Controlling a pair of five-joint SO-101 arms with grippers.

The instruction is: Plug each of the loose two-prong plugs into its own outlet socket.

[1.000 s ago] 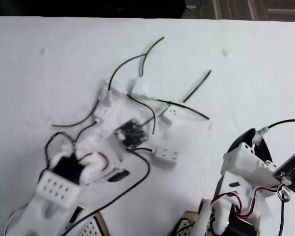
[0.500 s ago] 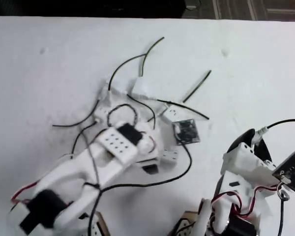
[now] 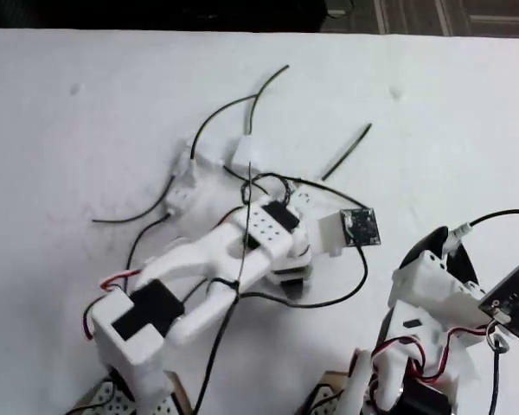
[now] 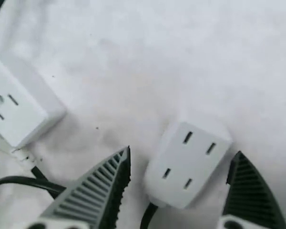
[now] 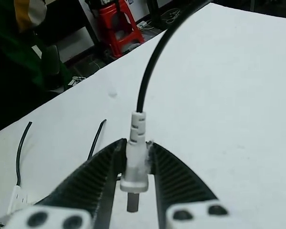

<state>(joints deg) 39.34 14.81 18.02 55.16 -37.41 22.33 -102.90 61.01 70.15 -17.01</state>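
Observation:
My left gripper [image 4: 181, 152] is open, its ribbed fingers [image 4: 102, 191] astride a white outlet socket block [image 4: 186, 164] that lies flat on the white table. A second socket block [image 4: 16, 112] rests off to one side. From above, the left arm [image 3: 242, 246] stretches to the table's middle and covers that block [image 3: 292, 275]. My right gripper [image 5: 136, 145] is shut on a white two-prong plug [image 5: 135, 167], held above the table with its black cable [image 5: 155, 62] running away from it. In the high view it sits at the right [image 3: 445, 240].
More white socket blocks [image 3: 183, 181] [image 3: 246, 154] [image 3: 304, 197] lie in a cluster behind the left arm, with thin black cables [image 3: 221, 112] [image 3: 346, 151] curling around them. The table's far edge [image 3: 259, 31] runs along the back. A red stool [image 5: 117, 28] stands beyond the table.
The left arm swung from the lower left toward the middle and right, ending over the socket block. The right arm kept still with its plug.

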